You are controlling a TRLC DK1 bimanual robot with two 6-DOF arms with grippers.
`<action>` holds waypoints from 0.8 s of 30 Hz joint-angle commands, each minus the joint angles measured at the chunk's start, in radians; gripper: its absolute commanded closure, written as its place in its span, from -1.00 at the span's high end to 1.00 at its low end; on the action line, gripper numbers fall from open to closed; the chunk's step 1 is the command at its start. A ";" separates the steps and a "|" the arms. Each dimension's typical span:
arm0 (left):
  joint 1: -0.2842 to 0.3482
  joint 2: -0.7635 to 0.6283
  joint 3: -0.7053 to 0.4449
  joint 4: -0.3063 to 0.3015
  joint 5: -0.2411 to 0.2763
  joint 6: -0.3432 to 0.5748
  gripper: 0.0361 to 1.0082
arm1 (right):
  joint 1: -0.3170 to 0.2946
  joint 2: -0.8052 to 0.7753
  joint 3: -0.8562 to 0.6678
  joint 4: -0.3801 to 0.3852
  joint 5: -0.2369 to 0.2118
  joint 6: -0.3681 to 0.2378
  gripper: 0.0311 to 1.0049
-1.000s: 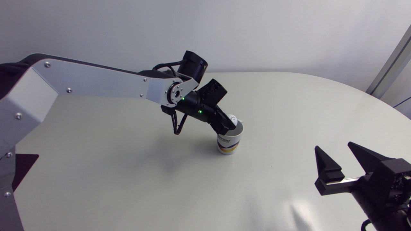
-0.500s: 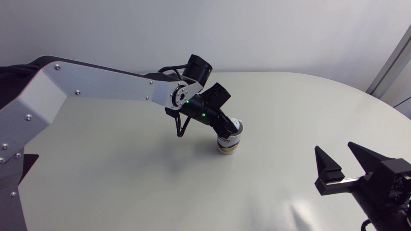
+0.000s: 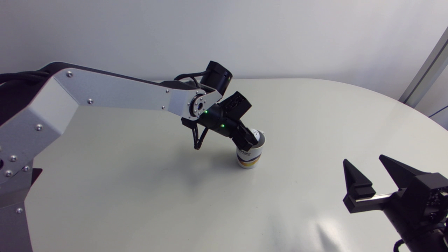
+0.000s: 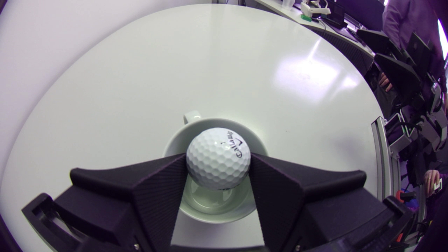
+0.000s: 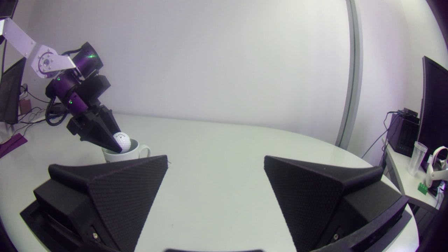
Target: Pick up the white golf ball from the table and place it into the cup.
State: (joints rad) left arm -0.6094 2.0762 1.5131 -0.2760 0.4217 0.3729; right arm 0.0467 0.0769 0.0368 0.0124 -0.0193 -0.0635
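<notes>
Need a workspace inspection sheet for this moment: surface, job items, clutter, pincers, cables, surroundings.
Surface: white table, glossy; no spills seen.
Job's things: golf ball held at the mouth of the cup. The cup stands upright with its handle on the side away from the left pincer, and nothing else is seen inside it.
Clutter: nothing seen.
Pincers: left pincer shut on the golf ball, tips at the cup's rim. Right pincer open, holding nothing, well apart from the cup.
Cables: black cable loop hangs under the left wrist, clear of the cup.
Surroundings: nothing seen reaching over the table.
</notes>
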 commanded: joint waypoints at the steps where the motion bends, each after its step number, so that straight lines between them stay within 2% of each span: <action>1: -0.010 0.025 0.029 -0.003 -0.004 0.011 0.59 | -0.001 0.011 -0.035 -0.032 -0.002 0.021 0.93; 4: -0.010 0.025 0.027 -0.003 -0.008 0.012 0.84 | 0.001 0.012 -0.035 -0.032 -0.002 0.021 0.93; 8: -0.010 0.022 0.027 -0.003 -0.009 0.012 0.95 | 0.001 0.012 -0.035 -0.032 -0.002 0.021 0.93; 16: 0.007 -0.025 0.013 -0.014 -0.018 0.011 0.96 | -0.001 0.012 -0.035 -0.032 -0.002 0.021 0.93; 24: 0.068 -0.200 -0.050 -0.046 -0.075 -0.012 0.96 | 0.004 0.012 -0.035 -0.032 -0.002 0.021 0.93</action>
State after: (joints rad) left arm -0.5667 1.9583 1.4956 -0.3149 0.3573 0.3721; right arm 0.0467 0.0769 0.0368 0.0120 -0.0193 -0.0635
